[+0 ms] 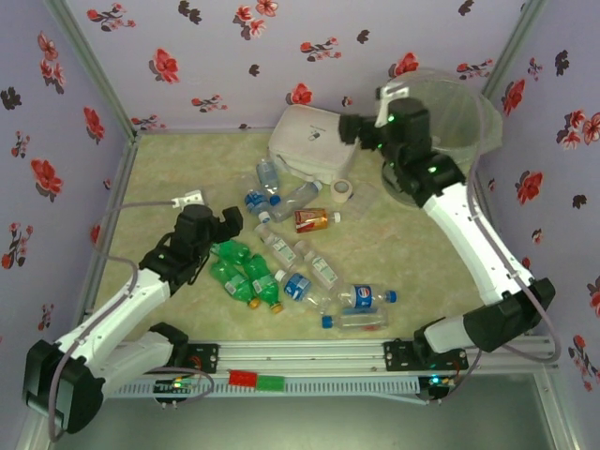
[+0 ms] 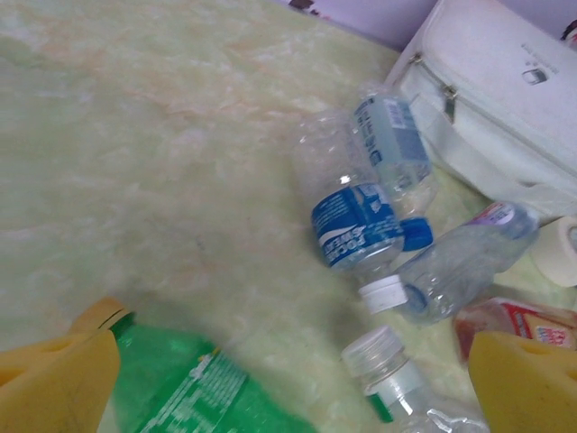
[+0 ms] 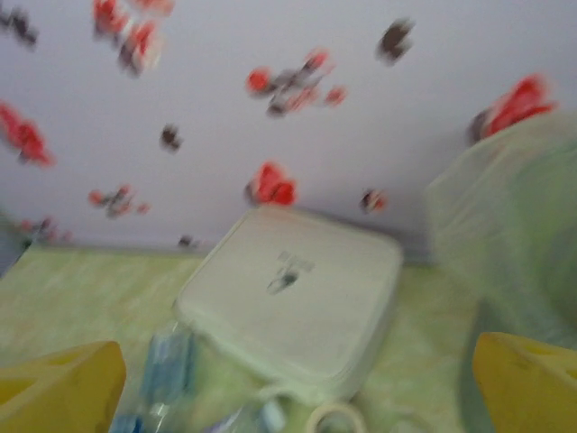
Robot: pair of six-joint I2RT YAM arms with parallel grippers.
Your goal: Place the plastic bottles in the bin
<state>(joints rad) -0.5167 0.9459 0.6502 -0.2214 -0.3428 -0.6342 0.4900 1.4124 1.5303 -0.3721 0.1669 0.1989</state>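
mostly clear, blue-labelled plastic bottles (image 1: 309, 272), some green

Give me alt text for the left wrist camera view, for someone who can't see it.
The left gripper, jaws open, hangs low over a pale green table, with a green bottle lying near its yellow fingers. Beyond lie clear bottles with blue labels, an amber bottle, a tape roll and a white box.

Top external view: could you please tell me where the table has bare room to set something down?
Free: the far-left table corner, bordered by the left wall and the white box; the strip between the amber bottle and the right arm. Crowded: the centre, where plastic bottles lie scattered from the box to the near rail.
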